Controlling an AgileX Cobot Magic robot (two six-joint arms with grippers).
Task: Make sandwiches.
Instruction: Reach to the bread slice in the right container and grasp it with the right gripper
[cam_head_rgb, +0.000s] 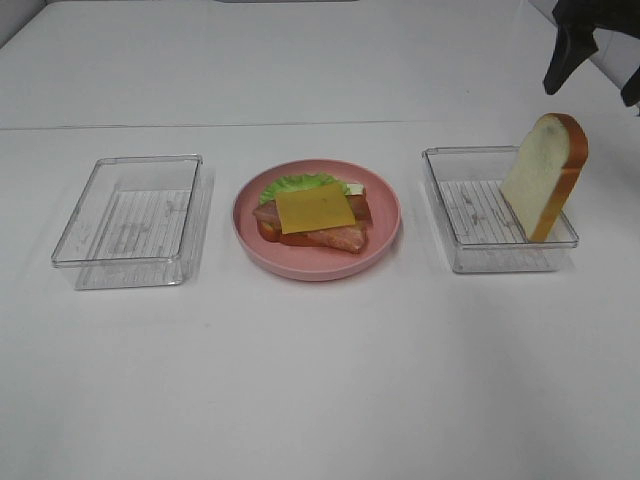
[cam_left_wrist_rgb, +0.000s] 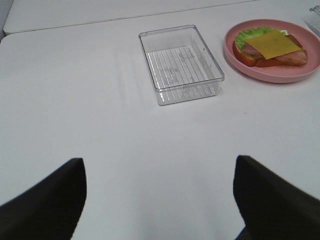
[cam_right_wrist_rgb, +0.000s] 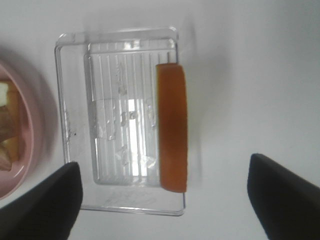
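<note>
**Sandwich stack incomplete on plate; second bread slice in right-hand tray**

Stack position: the partial sandwich sits on the round pink plate (cam_head_rgb: 385, 235) at the centre of the white table (cam_head_rgb: 320, 380) in the high view; a yellow cheese slice (cam_head_rgb: 314, 209) lies on top, reddish-brown bacon strips (cam_head_rgb: 340, 238) lie under it, a frilly green lettuce leaf (cam_head_rgb: 296, 184) protrudes toward 12 o'clock, and the lower bread slice (cam_head_rgb: 272, 231) shows only as a crust edge beneath the bacon.

The second bread slice (cam_head_rgb: 545, 176) stands on edge in the right clear tray (cam_head_rgb: 470, 258), at 3 o'clock from the plate; it leans against the tray's outer long wall, white face toward the plate; the right wrist view shows only its orange-brown crust (cam_right_wrist_rgb: 172, 127) from above.

The left clear tray (cam_head_rgb: 130, 215) stands at 9 o'clock from the plate and holds nothing.

Right gripper (cam_right_wrist_rgb: 165, 200): fingers spread wide, gripping nothing; it hangs above the right tray, with the standing slice between the two fingertips in its wrist view; in the high view it appears at the 1 o'clock corner.

Left gripper (cam_left_wrist_rgb: 160, 200): fingers spread wide, gripping nothing, over bare table well apart from the left tray.
</note>
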